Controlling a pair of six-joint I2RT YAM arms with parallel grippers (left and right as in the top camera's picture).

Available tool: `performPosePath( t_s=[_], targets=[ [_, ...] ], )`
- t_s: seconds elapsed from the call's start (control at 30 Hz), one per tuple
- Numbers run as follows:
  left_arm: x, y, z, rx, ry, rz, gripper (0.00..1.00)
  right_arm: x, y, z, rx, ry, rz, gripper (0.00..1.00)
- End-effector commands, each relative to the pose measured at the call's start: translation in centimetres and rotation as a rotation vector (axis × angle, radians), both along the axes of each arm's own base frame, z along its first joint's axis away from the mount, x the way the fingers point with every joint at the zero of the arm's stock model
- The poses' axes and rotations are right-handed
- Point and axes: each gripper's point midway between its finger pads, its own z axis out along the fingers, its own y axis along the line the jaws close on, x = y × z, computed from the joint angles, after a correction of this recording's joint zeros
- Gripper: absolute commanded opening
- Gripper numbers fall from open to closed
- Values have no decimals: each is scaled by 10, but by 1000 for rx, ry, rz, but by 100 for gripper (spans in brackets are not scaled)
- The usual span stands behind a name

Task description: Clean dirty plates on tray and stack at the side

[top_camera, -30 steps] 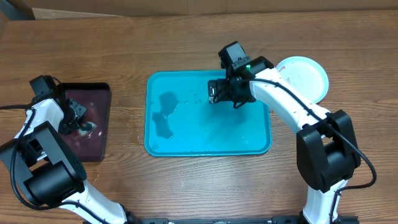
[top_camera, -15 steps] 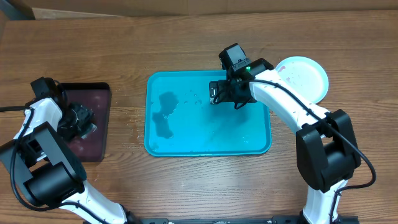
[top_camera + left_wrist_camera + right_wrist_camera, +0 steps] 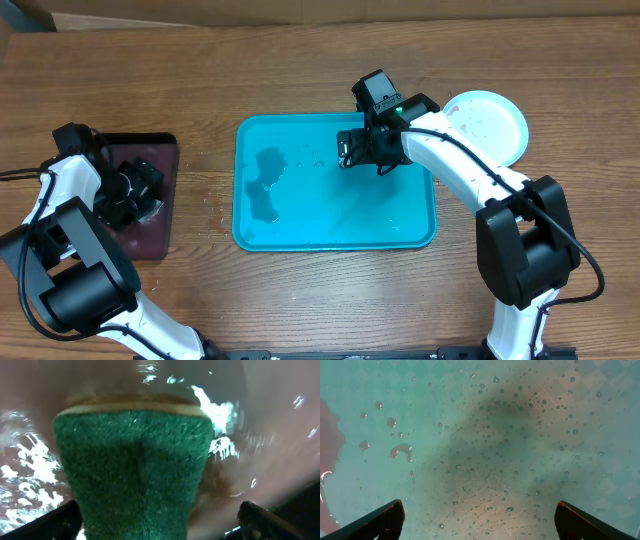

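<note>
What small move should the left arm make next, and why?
Probably close the left gripper on the green scouring sponge. Its jaws stand open around the sponge, which lies on the wet dark maroon tray. The large turquoise plastic tray holds no plate, only water, with a pale round plate already off to its side.

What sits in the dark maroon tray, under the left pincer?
A green scouring sponge lies on the wet maroon tray, between the fingers of the open left pincer. The tray floor beneath the sponge is hidden.
</note>
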Motion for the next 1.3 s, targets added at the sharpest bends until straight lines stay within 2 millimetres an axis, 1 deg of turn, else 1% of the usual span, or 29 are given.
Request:
performPosePath(
  t_s=[0.0,0.03,0.07,0.1,0.13,0.17,0.23,0.3,0.33,0.37,0.4,0.43,0.47,0.5,0.53,0.57,0.77,0.8,0.83,0.87,0.9,0.93,0.97,1.07,1.1,1.13,1.17,1.27],
  targets=[
    [-19,-16,-22,-75,78,3,100,3,-2,3,-5,-16,1,97],
    [-21,-17,-22,-79,85,4,100,3,-2,3,-5,-16,1,97],
    [-23,-18,-22,-83,93,3,95,3,-2,3,-5,-16,2,97],
    [-24,-18,-22,-86,99,4,86,3,-2,3,-5,-16,1,97],
    [-25,-19,-22,-88,102,4,75,3,-2,3,-5,-16,2,97],
    [-26,-19,-22,-90,106,4,61,3,-2,3,-5,-16,2,97],
    [-26,-20,-22,-92,109,4,29,3,-2,2,-5,-16,2,97],
    [-26,-20,-22,-91,108,4,8,3,-2,2,-5,-16,2,97],
    [-25,-19,-22,-89,104,4,4,2,-2,2,-6,-15,2,97],
    [-24,-18,-22,-86,99,4,4,2,-2,2,-6,-15,2,97],
    [-23,-18,-22,-83,95,4,6,2,-2,2,-6,-15,2,97],
    [-22,-17,-22,-81,92,4,12,2,-2,2,-6,-14,2,97],
    [-21,-16,-22,-77,87,4,23,2,-2,2,-6,-14,2,97],
    [-20,-15,-22,-72,83,4,47,2,-2,2,-7,-14,2,97],
    [-19,-13,-22,-64,79,5,85,2,-2,2,-7,-13,2,97],
    [-17,-11,-22,-51,73,5,100,2,-2,2,-7,-12,2,97],
    [-12,17,-22,95,71,19,100,1,-3,2,-9,-9,2,97],
    [-12,20,-21,111,72,22,93,1,-3,2,-9,-9,2,97],
    [-11,23,-21,123,69,23,60,1,-3,2,-9,-9,2,97],
    [-10,23,-21,126,65,24,43,1,-3,2,-9,-9,2,97],
    [-9,24,-21,128,59,25,18,1,-3,2,-9,-9,2,97],
    [-7,25,-21,131,52,25,4,1,-3,2,-8,-10,2,97],
    [-5,25,-20,133,46,26,4,1,-3,2,-8,-10,2,97],
    [-1,28,-20,142,28,26,5,1,-3,2,-8,-10,1,97],
    [0,29,-19,146,22,27,23,1,-3,2,-8,-10,1,97],
    [1,29,-19,148,18,27,74,1,-3,2,-8,-10,1,97],
    [2,30,-19,153,13,28,100,1,-3,2,-8,-10,1,97],
    [6,33,-18,162,0,30,100,1,-3,2,-9,-9,1,97]
  ],
)
